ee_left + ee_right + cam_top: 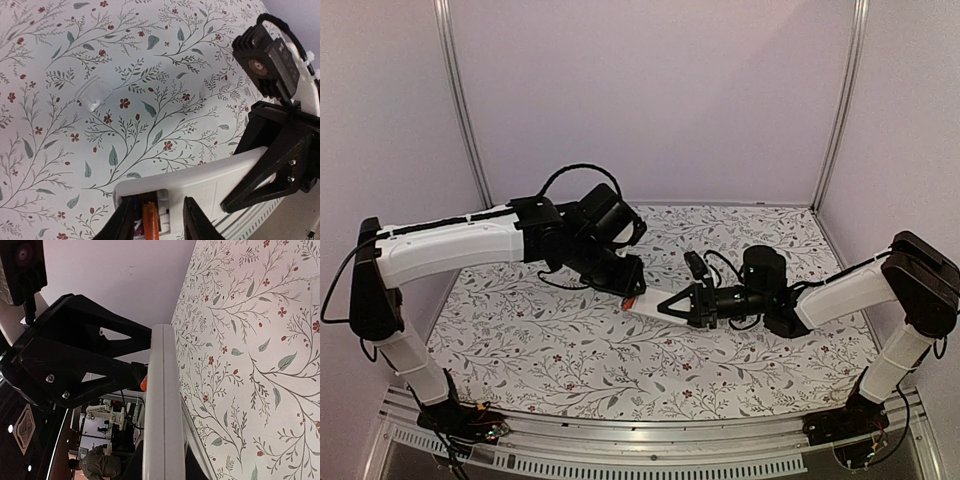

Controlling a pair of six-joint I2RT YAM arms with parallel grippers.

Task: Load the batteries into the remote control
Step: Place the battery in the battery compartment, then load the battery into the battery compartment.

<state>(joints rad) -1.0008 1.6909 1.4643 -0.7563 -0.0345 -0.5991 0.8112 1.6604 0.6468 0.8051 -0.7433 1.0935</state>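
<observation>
Reaching in from the right edge of the desk [540,350], the right hand [675,303] is clamped on one end of the remote control [200,182]. The remote control is kept over the middle of the desk, apparently lifted clear of it. Its white back is turned toward the other arm, so that the open battery bay at the free end can be got at.

The left hand [628,285], coming from the left edge, is set over that free end. Its fingers [192,217] stand apart on either side of the orange battery [149,220], which lies lengthwise at the bay. They are not pressed on it.

A dark purplish sliver is seen beside the orange battery. It is perhaps the second one, but this is not certain.

A small clear piece [94,95], possibly the bay cover, lies flat on the desk apart from the remote control, out of the way. Insertion is judged to be in hand, with seating and covering not yet done.
</observation>
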